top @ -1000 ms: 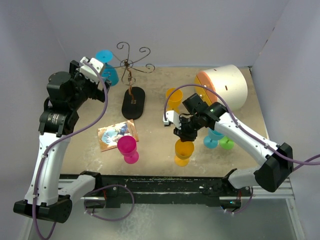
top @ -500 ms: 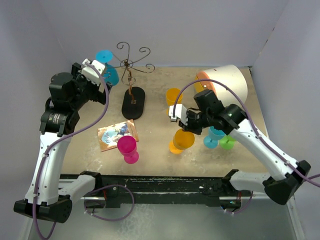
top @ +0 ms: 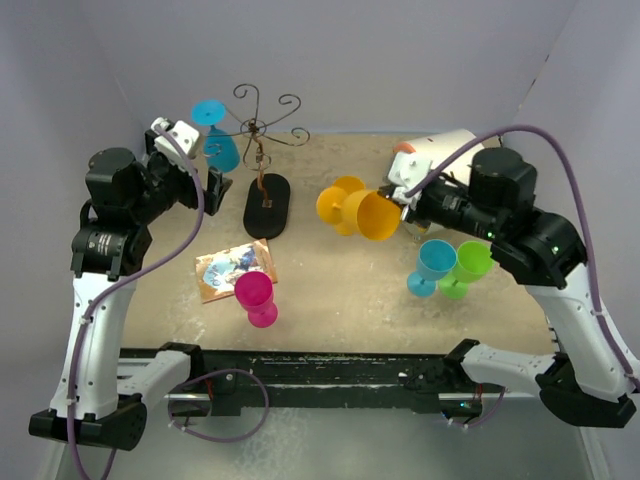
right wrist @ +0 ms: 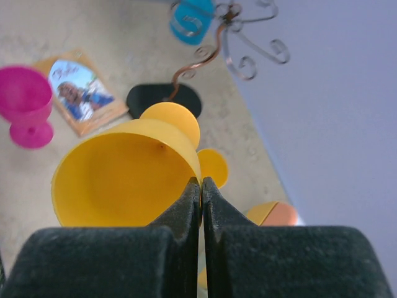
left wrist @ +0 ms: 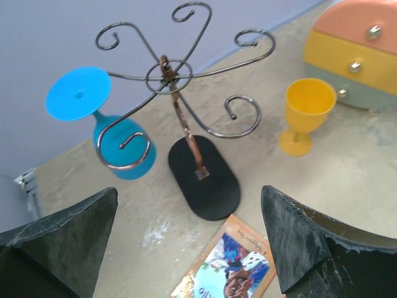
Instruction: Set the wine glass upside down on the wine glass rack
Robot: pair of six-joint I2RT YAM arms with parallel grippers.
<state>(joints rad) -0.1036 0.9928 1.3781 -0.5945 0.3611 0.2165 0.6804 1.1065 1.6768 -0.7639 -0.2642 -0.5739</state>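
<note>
The wine glass rack [top: 258, 130] stands at the back left on its black oval base [top: 267, 205]; it also shows in the wrist views [left wrist: 166, 74] [right wrist: 229, 12]. A blue glass [top: 215, 135] [left wrist: 121, 146] hangs upside down on one of its arms. My right gripper [top: 403, 205] [right wrist: 201, 181] is shut on the rim of a yellow wine glass [top: 368, 215] [right wrist: 118, 180]. It holds that glass above the table, tipped on its side, foot toward the rack. My left gripper [top: 200, 175] [left wrist: 189, 191] hovers open left of the rack, holding nothing.
A second yellow glass [left wrist: 304, 115] stands right of the rack base. A pink glass [top: 255, 295] and a picture booklet [top: 235, 268] sit front left. Blue [top: 432, 265] and green [top: 468, 265] glasses stand under my right arm. A rounded drawer box [left wrist: 353, 49] is at the back right.
My right gripper shut on the yellow glass's rim, lifted it off the table and carried it back toward the rack, tipping it sideways. The left arm shifted only slightly.
</note>
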